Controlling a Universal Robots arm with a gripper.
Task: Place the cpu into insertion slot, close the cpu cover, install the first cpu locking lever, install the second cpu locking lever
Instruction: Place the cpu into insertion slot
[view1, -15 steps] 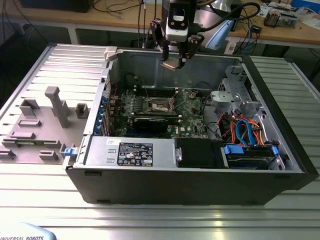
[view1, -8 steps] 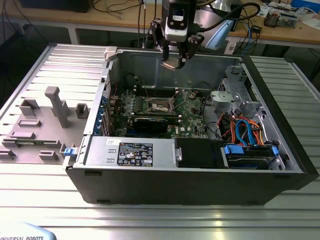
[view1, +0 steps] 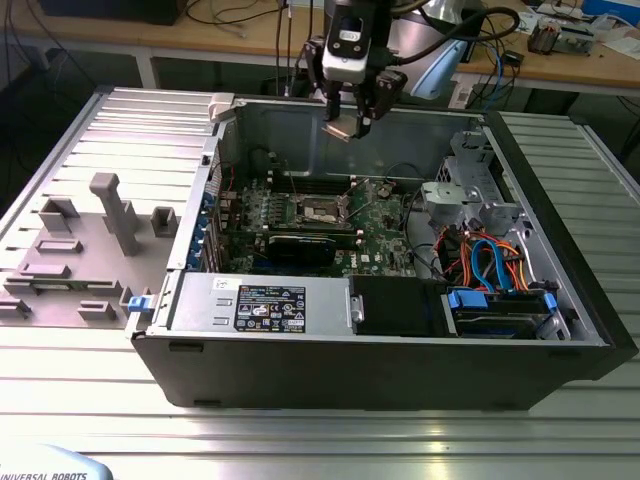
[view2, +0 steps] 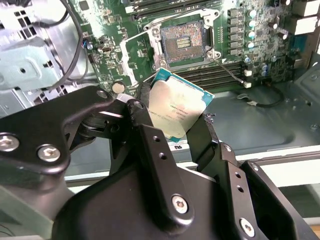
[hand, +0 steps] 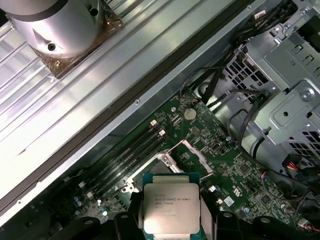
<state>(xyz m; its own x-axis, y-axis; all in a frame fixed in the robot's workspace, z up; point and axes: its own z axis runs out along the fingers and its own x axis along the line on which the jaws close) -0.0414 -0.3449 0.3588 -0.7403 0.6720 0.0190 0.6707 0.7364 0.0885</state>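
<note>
Silvery cpu (view2: 177, 111) gripped in hand (view2: 175, 120), seemingly by edges.

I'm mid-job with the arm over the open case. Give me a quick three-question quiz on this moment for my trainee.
1. Multiple choice: the claw is A) open, B) shut on the cpu, C) shut on a cable.
2. True or false: the insertion slot is empty.
3. Fill in: the cpu cover stands ____, swung up off the slot.
Key: 1 B; 2 true; 3 open.
</note>
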